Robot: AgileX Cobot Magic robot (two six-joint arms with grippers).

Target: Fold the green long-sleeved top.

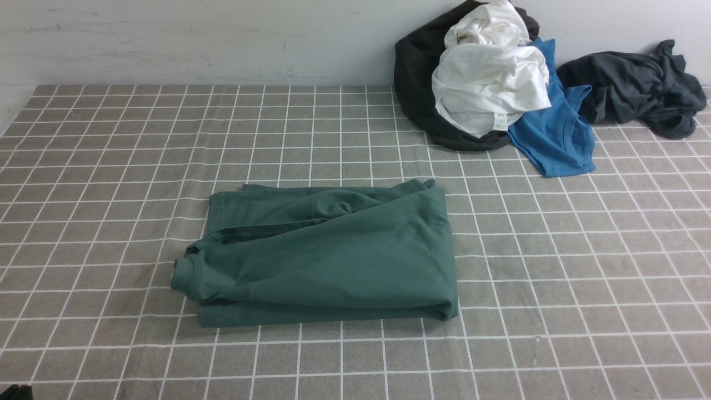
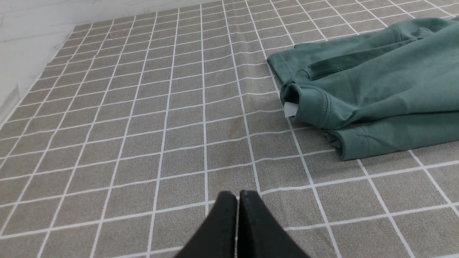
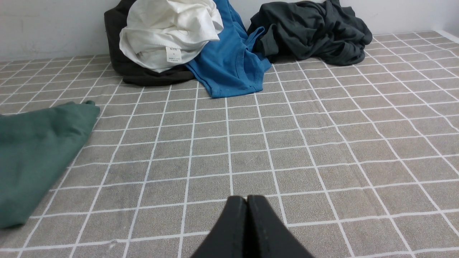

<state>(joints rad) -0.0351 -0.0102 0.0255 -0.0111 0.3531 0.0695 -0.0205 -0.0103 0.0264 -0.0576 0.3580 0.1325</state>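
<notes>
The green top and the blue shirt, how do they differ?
The green top lies folded in a flat rectangle mid-table; the blue shirt is unfolded and rumpled at the far wall. The green top lies alone; the blue shirt is partly under a white garment. Both rest on the checked cloth.

The desk (image 1: pixel 555 278) wears a grey-brown cloth crossed by thin white lines in a square grid. The green long-sleeved top (image 1: pixel 333 255) is a plain dark forest green, with a small white tag (image 2: pixel 290 109) at its collar. At the far right corner of the desk, the heap holds a black garment (image 1: pixel 416 78), a white garment (image 1: pixel 489 83) and a bright blue shirt (image 1: pixel 555 133), with a dark grey garment (image 1: pixel 633 83) beside them. The wall (image 1: pixel 194 39) is off-white. Both the left end effector (image 2: pixel 237 200) and the right end effector (image 3: pixel 246 204) are matt black.
</notes>
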